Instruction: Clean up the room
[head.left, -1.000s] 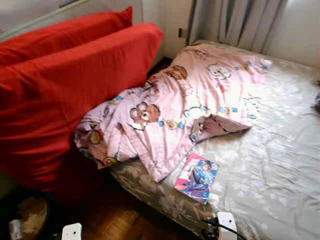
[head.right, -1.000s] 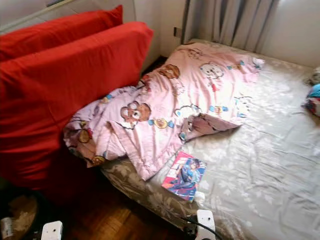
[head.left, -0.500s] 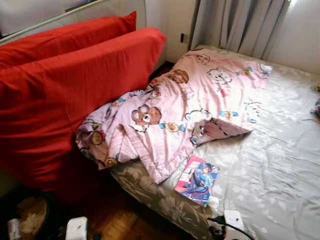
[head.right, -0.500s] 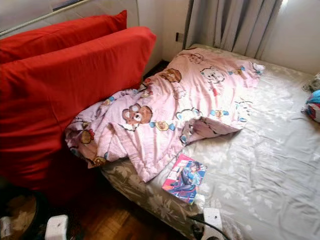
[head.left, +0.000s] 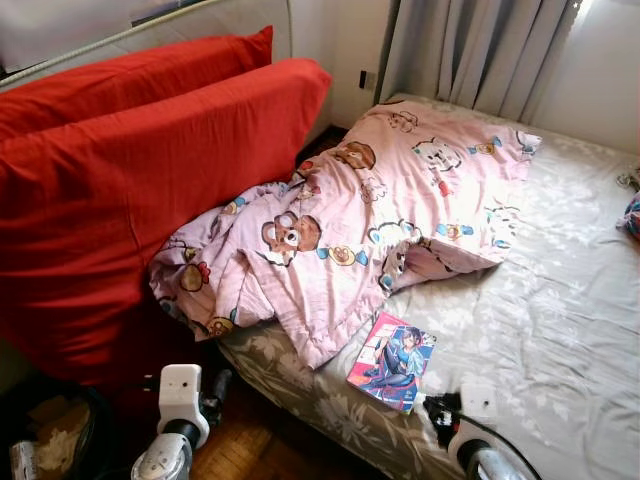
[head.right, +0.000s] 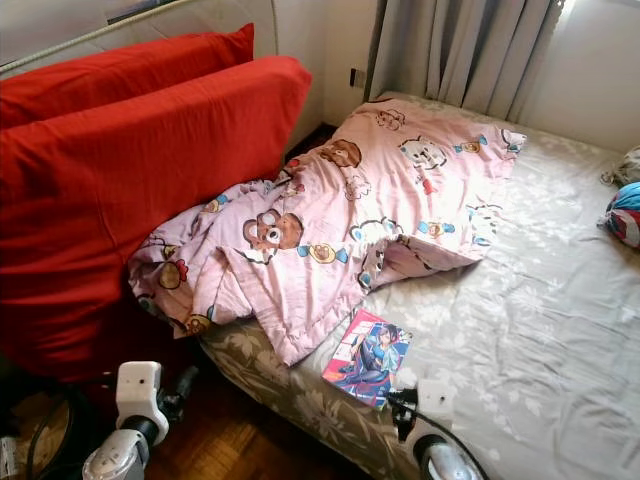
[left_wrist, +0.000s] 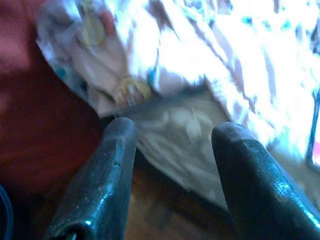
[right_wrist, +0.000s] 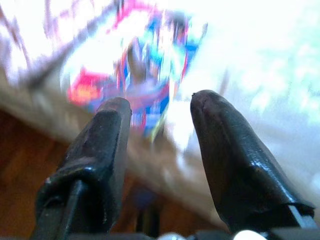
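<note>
Little of the tidying looks done so far. The bed (head.left: 560, 330), covered in a grey floral sheet, carries a pink cartoon-print quilt (head.left: 370, 230) lying rumpled over its head end and spilling off the near left corner toward the wooden floor (head.left: 250, 450). A comic book (head.left: 392, 360) with a bright cover lies flat by the near edge of the bed, just beside the quilt's lower hem and not touching either gripper. At the bed's far right edge a small heap of coloured fabric (head.right: 622, 212) sits untouched; what it is cannot be made out. Two large red pillows (head.left: 130, 190) stand propped against the wall to the left of the bed. The right gripper (right_wrist: 160, 125) is raised at the near edge of the bed, its two black fingers spread apart and empty, with the comic book straight ahead between them. The left gripper (left_wrist: 172, 150) hangs low over the floor by the bed's near left corner, fingers likewise parted and holding nothing, facing the drooping quilt. Judging by this, picking up the book seems the step in hand, while the quilt and far-side clutter remain.
</note>
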